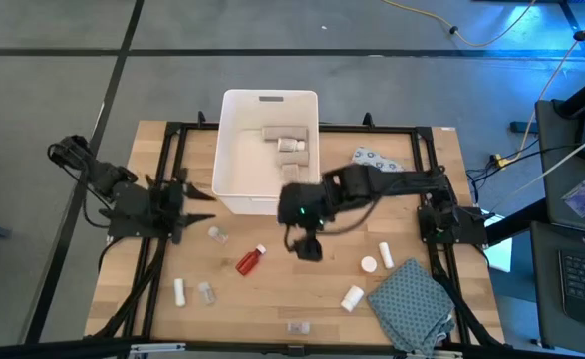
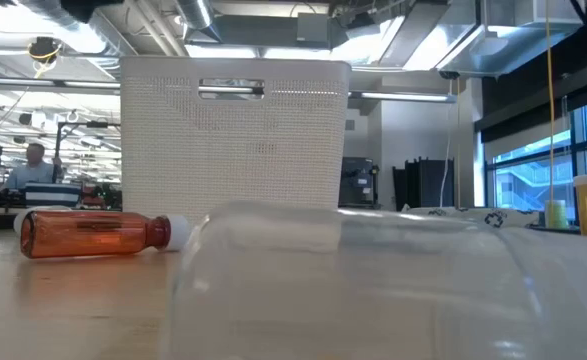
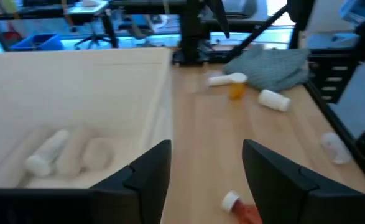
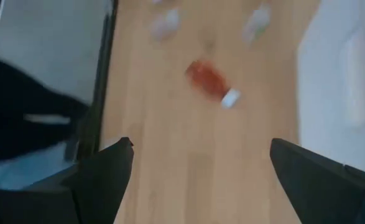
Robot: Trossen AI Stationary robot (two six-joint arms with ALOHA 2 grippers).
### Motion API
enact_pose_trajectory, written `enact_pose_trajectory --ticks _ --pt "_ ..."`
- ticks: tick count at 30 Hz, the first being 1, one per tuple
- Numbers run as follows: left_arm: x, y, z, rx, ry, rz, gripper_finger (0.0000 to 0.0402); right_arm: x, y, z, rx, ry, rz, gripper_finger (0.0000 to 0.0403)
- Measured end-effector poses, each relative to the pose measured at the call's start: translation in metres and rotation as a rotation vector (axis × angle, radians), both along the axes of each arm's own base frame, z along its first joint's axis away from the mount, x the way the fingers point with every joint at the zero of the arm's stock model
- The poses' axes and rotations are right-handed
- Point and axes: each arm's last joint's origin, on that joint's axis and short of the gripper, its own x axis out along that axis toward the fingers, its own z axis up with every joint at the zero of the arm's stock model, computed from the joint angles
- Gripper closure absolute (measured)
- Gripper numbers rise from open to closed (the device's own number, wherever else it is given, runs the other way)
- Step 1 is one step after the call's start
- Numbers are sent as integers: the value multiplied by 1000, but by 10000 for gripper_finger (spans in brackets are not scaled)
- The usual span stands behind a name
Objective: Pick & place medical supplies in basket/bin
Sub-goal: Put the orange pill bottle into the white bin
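Standing at the far middle of the table, the white bin (image 1: 234, 150) holds one white bottle and greyish tubes (image 1: 289, 140) along its right side; in the left wrist view the same pieces lie on the bin's floor. Just in front of the bin, on the bare wood, lies the red bottle (image 1: 250, 260) on its side, white cap pointing toward the bin, with a clear vial (image 1: 217, 234) beside it on the left. More supplies are scattered nearer the front edge: a white tube (image 1: 179, 291), another clear vial (image 1: 206, 292), a small clear piece (image 1: 297, 326), and white bottles (image 1: 353, 297) on the right side, next to the grey-teal cloth (image 1: 412, 304). A blue-dotted soft pack (image 1: 375, 158) lies to the right of the bin. The right gripper (image 1: 308, 246) hangs over the table just in front of the bin's near wall, right of the red bottle, its fingers (image 4: 101, 171) spread wide with nothing between them. The left gripper (image 1: 194, 206) is moving at the left of the bin, fingers likewise apart and empty.
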Motion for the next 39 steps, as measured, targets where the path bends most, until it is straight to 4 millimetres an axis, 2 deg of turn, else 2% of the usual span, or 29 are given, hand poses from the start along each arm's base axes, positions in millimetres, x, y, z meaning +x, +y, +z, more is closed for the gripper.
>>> enact_pose_trajectory --ticks 3,8,15,18,21,23,28,32,35,39 --pt "21 -15 -7 4 46 -31 218 -9 18 -2 -40 48 -1 30" --pt "54 -41 -32 -39 163 -22 219 -27 59 -10 -120 95 7 30" --pt "82 -75 -63 -109 227 -8 230 -58 106 -24 -127 153 -72 30" --pt "93 -84 -69 -106 244 -3 238 -78 120 -32 -136 177 -132 30" --pt "103 -88 -70 -73 247 33 246 -94 124 -35 -94 124 -196 30" --pt "109 -87 -72 -58 253 65 250 -100 127 -40 -59 56 -227 30" --pt "130 -75 -79 -174 319 129 247 -107 131 -47 51 -101 -245 30" --pt "142 -62 -86 -308 406 107 230 -109 130 -62 55 -87 -264 30" --pt "148 -50 -90 -400 423 182 214 -111 129 -70 50 -65 -285 30" --pt "154 -37 -96 -419 452 241 197 -112 128 -77 48 -44 -305 30"
